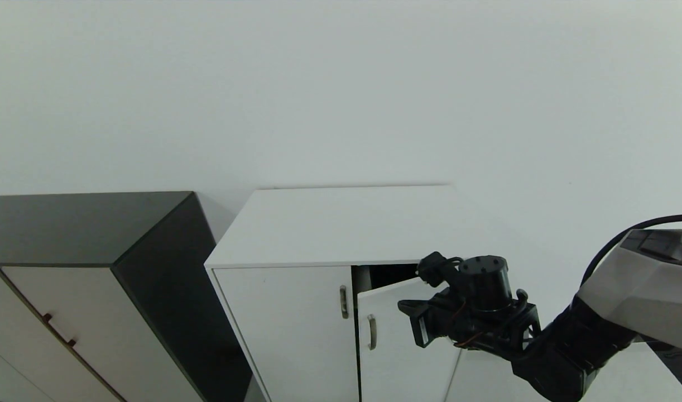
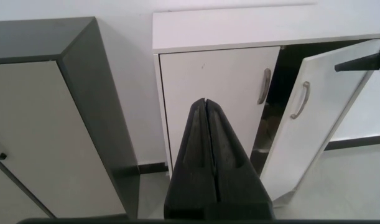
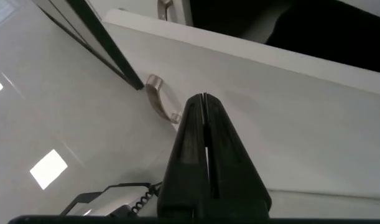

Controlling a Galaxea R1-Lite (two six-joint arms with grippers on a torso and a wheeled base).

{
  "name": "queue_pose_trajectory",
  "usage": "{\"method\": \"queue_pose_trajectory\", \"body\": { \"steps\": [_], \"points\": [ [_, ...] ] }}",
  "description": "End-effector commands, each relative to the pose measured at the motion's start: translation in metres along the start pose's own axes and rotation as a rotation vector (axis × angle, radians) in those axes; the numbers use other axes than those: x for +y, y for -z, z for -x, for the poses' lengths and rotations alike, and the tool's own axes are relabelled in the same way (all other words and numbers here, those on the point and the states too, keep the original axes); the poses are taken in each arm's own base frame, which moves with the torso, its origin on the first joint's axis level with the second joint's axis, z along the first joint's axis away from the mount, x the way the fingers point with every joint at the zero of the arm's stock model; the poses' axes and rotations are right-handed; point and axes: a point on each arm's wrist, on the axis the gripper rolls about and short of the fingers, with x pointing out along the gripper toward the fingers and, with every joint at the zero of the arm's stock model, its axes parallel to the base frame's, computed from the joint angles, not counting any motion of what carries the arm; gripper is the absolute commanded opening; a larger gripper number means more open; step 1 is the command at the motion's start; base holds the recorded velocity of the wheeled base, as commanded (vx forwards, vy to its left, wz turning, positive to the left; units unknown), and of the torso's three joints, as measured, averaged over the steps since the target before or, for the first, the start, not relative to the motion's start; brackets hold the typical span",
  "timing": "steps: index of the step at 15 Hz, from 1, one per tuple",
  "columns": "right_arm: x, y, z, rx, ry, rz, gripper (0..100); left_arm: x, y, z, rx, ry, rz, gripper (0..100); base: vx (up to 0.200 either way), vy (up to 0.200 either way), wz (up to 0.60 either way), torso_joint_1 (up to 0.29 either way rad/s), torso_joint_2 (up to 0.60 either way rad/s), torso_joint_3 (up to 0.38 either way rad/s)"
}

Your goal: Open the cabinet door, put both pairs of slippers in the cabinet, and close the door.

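The white cabinet has two doors. Its left door is shut, while the right door stands ajar, with a dark gap along its top and hinge-free edge. My right gripper is shut on nothing in front of the ajar door's upper face, a little to the right of its handle. In the right wrist view the shut right gripper lies just beside that handle; I cannot tell whether it touches the door. My left gripper is shut and empty, held back from the cabinet and facing its left door.
A dark cabinet with pale doors stands directly left of the white one, with a narrow gap between them. A plain white wall rises behind both. Light floor lies in front of the ajar door.
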Motion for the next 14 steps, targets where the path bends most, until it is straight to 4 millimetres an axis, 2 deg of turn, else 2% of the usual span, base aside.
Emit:
{"method": "queue_pose_trajectory", "body": {
  "steps": [1,9,14],
  "points": [
    [-0.005,0.003,-0.007,0.007,0.011,-0.005,0,0.000,0.000,0.000,0.001,0.000,0.000,0,0.000,0.000,0.00,0.000,0.00,0.000],
    [-0.018,-0.006,-0.029,-0.031,0.033,-0.012,0,0.000,0.000,0.000,0.001,0.000,0.000,0,0.000,0.000,0.00,0.000,0.00,0.000],
    [-0.027,-0.009,-0.031,-0.025,0.052,-0.020,0,0.000,0.000,0.000,0.001,0.000,0.000,0,0.000,0.000,0.00,0.000,0.00,0.000]
  ]
}}
